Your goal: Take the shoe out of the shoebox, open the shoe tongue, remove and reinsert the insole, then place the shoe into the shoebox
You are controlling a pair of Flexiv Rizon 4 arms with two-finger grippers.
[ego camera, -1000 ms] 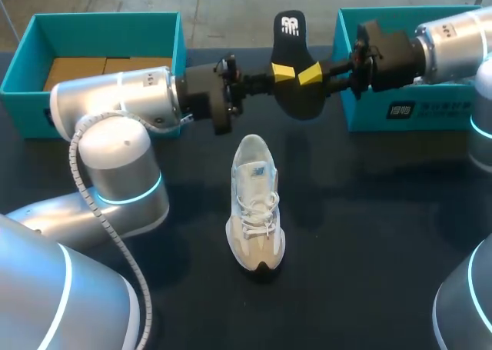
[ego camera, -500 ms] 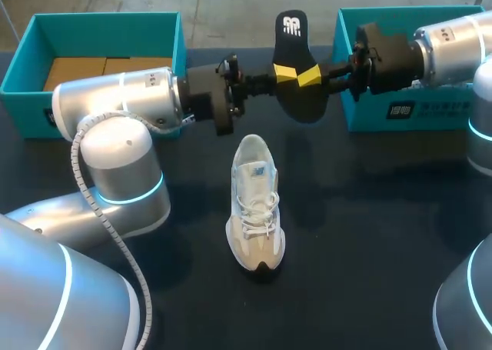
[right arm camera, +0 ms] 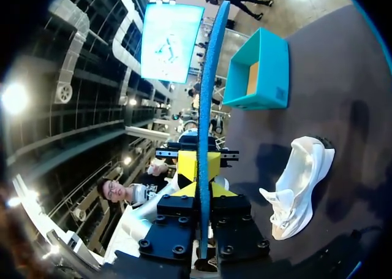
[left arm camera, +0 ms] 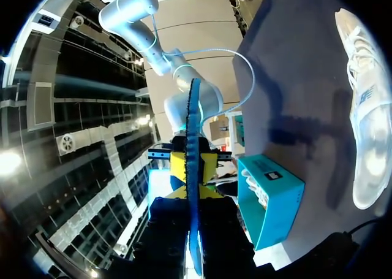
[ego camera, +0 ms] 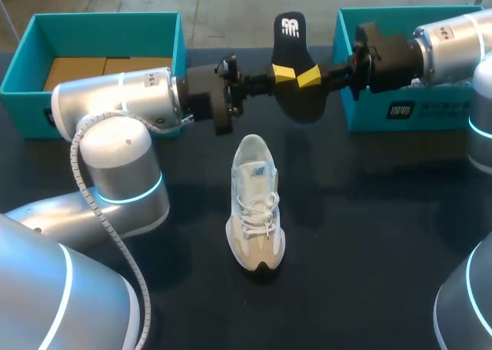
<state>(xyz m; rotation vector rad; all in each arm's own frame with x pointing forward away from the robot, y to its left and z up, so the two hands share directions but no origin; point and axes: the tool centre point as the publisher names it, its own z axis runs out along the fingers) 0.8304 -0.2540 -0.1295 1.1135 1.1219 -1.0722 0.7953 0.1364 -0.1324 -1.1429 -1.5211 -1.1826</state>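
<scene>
Insole of black foam with a white logo at its heel end [ego camera: 298, 100] hangs in the air over the far part of the dark table [ego camera: 369, 211], pinched at its waist from both sides. The left gripper [ego camera: 283, 71] clamps one long edge and the right gripper [ego camera: 310, 75] clamps the opposite edge, yellow tips almost meeting across it. In both wrist views the insole stands edge-on between the fingers.

The white and beige mesh lace-up shoe [ego camera: 256, 204] stands upright on the table, apart from the insole, nearer to me and slightly toward my left arm's side. Its long axis runs near to far: the dark toe points at me, and the open heel end faces the insole.

The insole's long axis runs nearly the same way, logo end away from me and broad forefoot toward the shoe. So I judge reinsertion needs little turning, mainly a drop toward the shoe's mouth; the left gripper looks marginally nearer.
</scene>
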